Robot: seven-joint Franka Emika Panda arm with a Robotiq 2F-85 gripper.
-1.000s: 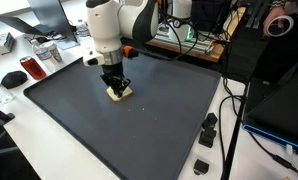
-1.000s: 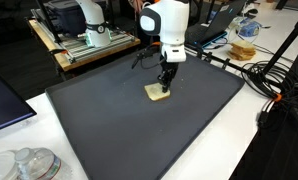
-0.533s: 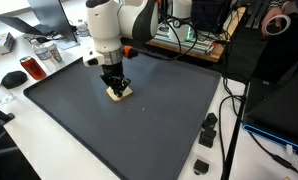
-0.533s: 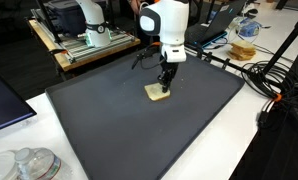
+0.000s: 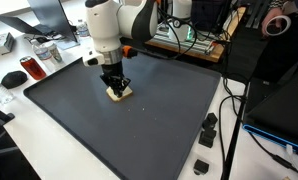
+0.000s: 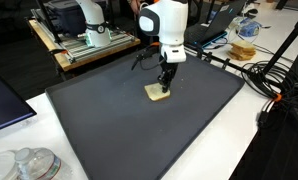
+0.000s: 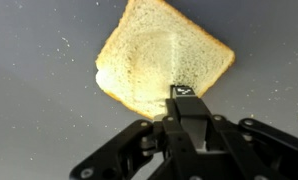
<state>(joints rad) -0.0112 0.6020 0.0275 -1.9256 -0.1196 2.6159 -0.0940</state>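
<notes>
Where one dark mat (image 5: 149, 130) covers the counter (image 5: 49, 150), one slice of bread (image 7: 154, 60) lies flat on it, well inside the mat's edges. One gripper (image 7: 184, 95) stands upright over the slice, its two fingers slightly apart. The tips touch the slice's near edge in the wrist view. Several crumbs (image 7: 64, 42) dot the mat beside the slice.

- White table (image 6: 209, 140), mostly covered by a big dark grey mat (image 5: 159, 115).
- One slice of bread (image 5: 120, 93) lying flat on the mat, with a few crumbs (image 7: 64, 42) sprinkled around it.
- On the bare tabletop beside the mat: a black mouse (image 5: 12, 77), a red oblong thing (image 5: 33, 68), small black plugs (image 5: 208, 130) and clear plastic tubs (image 6: 29, 163).
</notes>
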